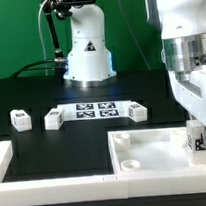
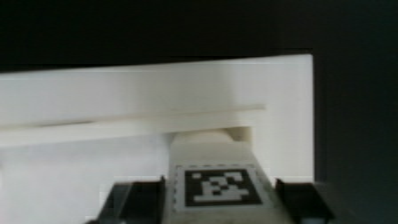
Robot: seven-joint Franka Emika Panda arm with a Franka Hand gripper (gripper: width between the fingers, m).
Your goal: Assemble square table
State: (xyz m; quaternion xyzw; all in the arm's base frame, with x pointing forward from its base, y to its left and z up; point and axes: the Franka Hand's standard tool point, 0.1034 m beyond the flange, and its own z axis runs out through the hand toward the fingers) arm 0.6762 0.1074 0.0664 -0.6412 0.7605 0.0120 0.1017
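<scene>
White plastic square tray-like tabletop point(image 1: 145, 156) lies flat at the near edge of the matte black table point(image 1: 64, 142), on the exterior view's right. It has a raised rim and a shallow recessed floor, and I see a round socket at the corner nearest the middle of the table. In the wrist view the tabletop point(image 2: 107, 110) fills part of the frame as pale stepped surfaces.

Small white blocky leg with a black-and-white square tag point(image 1: 197, 141) stands upright over the tabletop's far right part; contact with the floor I cannot tell. The wrist view shows the same leg point(image 2: 217, 172), tag facing the camera.

The arm's two-finger gripper point(image 1: 200, 135) comes down from above. Its jaws are closed on that leg, with black fingers point(image 2: 128, 203) pressed on either side of it point(image 2: 214, 205).

Three more small white legs lie loose behind: point(image 1: 19, 120), point(image 1: 54, 119), point(image 1: 138, 111). Between the last two lies the marker board point(image 1: 97, 109). A long low white border wall point(image 1: 5, 159) runs along the near left. The white robot base point(image 1: 87, 47) stands at the back.
</scene>
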